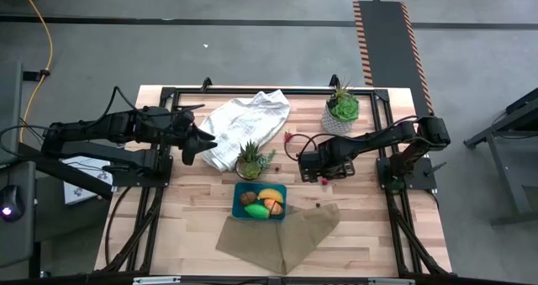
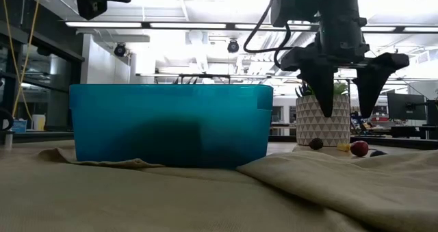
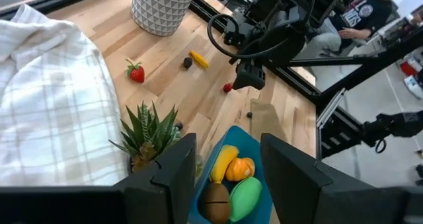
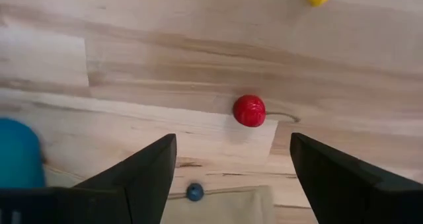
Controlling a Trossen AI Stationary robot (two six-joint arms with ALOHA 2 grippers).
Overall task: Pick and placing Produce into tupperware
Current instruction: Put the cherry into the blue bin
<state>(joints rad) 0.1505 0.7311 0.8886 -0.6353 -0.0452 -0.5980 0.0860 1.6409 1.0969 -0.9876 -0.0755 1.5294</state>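
Observation:
The teal tupperware [image 1: 259,189] sits on the edge of a tan cloth and holds a yellow banana [image 3: 225,162], an orange piece [image 3: 242,168], a green pepper [image 3: 246,195] and a brown kiwi [image 3: 215,201]. My right gripper [image 4: 233,142] is open and hovers above the table to the tupperware's right, fingers pointing down, over a small red berry [image 4: 249,111]. A blue berry [image 4: 194,192] lies at the cloth's edge. A yellow piece [image 3: 198,59], a dark berry [image 3: 188,63] and a strawberry [image 3: 136,73] lie farther back. My left gripper [image 1: 192,146] is partly closed and waits over the towel's left edge.
A white checked towel [image 1: 244,124] lies toward the far edge. A spiky potted plant [image 1: 252,160] stands just behind the tupperware, another [image 1: 340,110] in a patterned white pot at far right. The tan cloth [image 1: 282,234] covers the near middle. People sit beyond the table.

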